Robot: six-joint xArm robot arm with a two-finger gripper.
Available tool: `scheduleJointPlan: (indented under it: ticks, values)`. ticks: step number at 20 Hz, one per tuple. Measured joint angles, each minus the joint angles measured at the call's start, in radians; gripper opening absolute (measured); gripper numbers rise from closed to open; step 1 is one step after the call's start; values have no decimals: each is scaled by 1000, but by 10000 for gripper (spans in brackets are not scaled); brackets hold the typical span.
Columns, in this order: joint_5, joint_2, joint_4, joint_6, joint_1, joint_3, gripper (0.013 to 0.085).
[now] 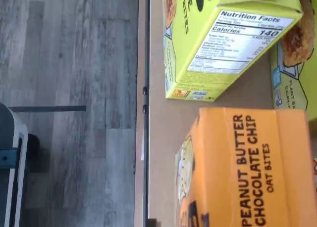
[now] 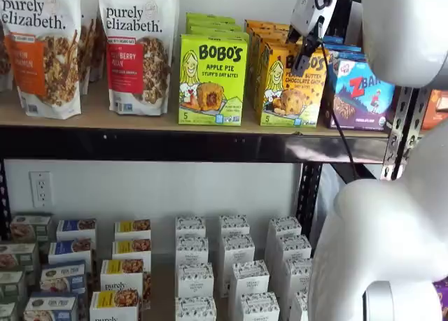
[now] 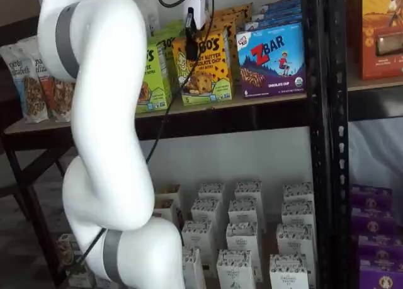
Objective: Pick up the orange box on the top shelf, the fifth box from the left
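A front view of a store rack, read left to right along the top shelf (image 2: 140,122), with the orange box (image 2: 288,87) as the landmark. Far to its left stand granola bags (image 2: 136,48). Directly left of it, standing just beside it, is a lime-green box (image 2: 212,80). The orange box itself stands upright at the front edge of the wooden board, more orange boxes lined up behind it. Directly right of it is a blue snack box (image 2: 360,94). Below, a lower level holds many small white boxes (image 2: 234,254).

The gripper (image 2: 302,55) hangs in front of the upper right part of the orange box, white body above, black fingers pointing down across the box face, a cable trailing beneath. In both shelf views the fingers appear side-on with no clear gap, so I cannot tell whether they are apart or closed; they do not seem to hold anything. The wrist view looks down on the orange box (image 1: 247,172) and the lime-green box on the board.

The step appears to be the approach, with the box not yet grasped. The next move likely calls for centring the fingers over the box and straddling its sides without nudging either neighbour.

The white arm (image 3: 107,131) rises from low in front of the rack, bending up and over toward the orange box
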Motion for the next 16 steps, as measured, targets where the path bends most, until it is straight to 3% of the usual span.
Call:
scheduleJointPlan:
  ticks: [16]
  values:
    - [7, 2, -8, -2, -1, -5, 650]
